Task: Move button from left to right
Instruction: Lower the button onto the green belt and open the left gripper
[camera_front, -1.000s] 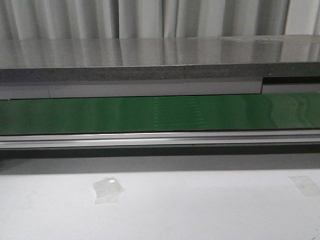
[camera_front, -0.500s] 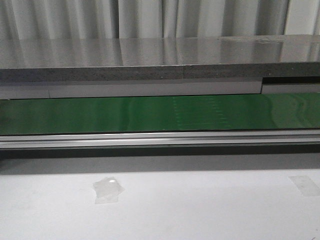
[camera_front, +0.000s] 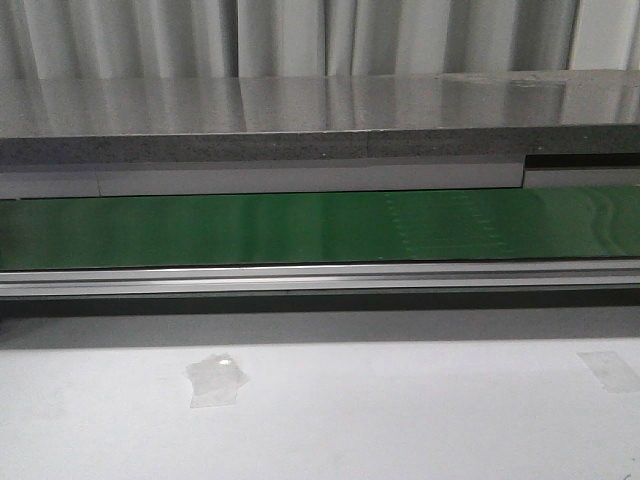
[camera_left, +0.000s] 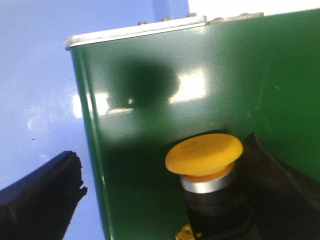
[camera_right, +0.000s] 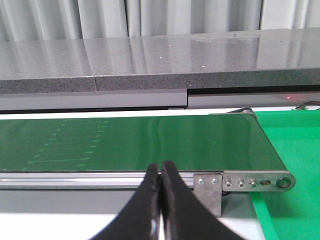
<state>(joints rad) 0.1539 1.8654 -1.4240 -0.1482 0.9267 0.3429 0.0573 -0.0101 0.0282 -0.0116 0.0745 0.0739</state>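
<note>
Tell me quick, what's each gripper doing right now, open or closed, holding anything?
Left gripper: open, fingers either side of the button on the green belt, not clamped.
Right gripper: closed, empty.

The button (camera_left: 204, 155) sits on the green belt (camera_left: 150, 100) between the left gripper's fingers (camera_left: 40, 200), close to the right one. Ahead of the right gripper (camera_right: 161, 200), the belt lies bare.
</note>
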